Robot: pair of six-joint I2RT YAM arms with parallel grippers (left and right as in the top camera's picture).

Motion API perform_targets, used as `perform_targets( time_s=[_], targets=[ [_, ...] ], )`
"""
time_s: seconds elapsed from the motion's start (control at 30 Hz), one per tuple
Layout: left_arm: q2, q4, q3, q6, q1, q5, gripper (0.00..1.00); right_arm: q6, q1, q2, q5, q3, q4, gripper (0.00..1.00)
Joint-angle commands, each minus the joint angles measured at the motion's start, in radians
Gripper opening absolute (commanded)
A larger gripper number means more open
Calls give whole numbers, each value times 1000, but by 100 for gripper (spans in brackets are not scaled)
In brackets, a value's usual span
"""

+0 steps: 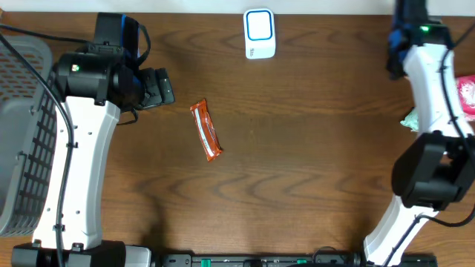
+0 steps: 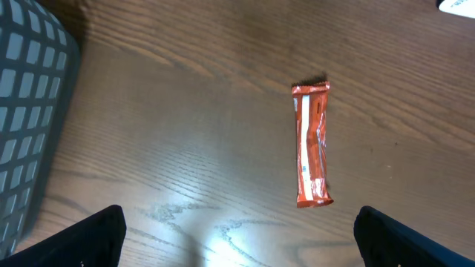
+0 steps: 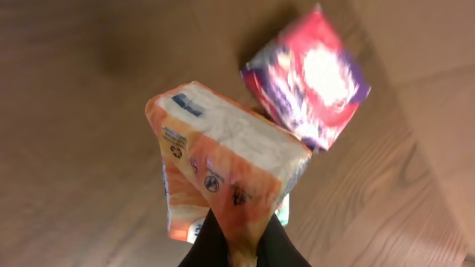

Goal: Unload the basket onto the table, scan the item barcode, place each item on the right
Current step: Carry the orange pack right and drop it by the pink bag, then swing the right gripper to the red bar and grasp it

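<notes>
Only the right wrist view shows our right tool (image 3: 236,251) clamped on an orange packet (image 3: 223,174). Our left tool (image 2: 239,236) gapes empty, an orange bar (image 2: 312,144) ahead of it.

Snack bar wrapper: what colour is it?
Orange-red with a white stripe; the snack bar shows best in the left wrist view.

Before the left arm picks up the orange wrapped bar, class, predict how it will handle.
The orange wrapped bar lies flat, so it probably won't roll. It looks glossy and crinkled, so it may slip or crumple under the jaws. Slim, so likely light.
</notes>
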Motion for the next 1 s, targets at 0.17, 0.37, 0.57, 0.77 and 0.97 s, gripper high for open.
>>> perform_targets(
  time_s=[0.17, 0.37, 0.57, 0.77, 0.97],
  targets=[
    [7, -3, -2, -8, 3, -1, 98, 28, -182, 15, -101, -121, 62, 62],
    [7, -3, -2, -8, 3, -1, 98, 21, -209, 15, -209, -139, 68, 99],
    [7, -3, -2, -8, 3, -1, 98, -38, -166, 15, -564, -139, 73, 99],
    [7, -3, -2, -8, 3, -1, 98, -37, -61, 15, -989, -140, 83, 99],
    [7, -3, -2, -8, 3, -1, 98, -62, 105, 15, -1141, -140, 85, 99]
  ],
)
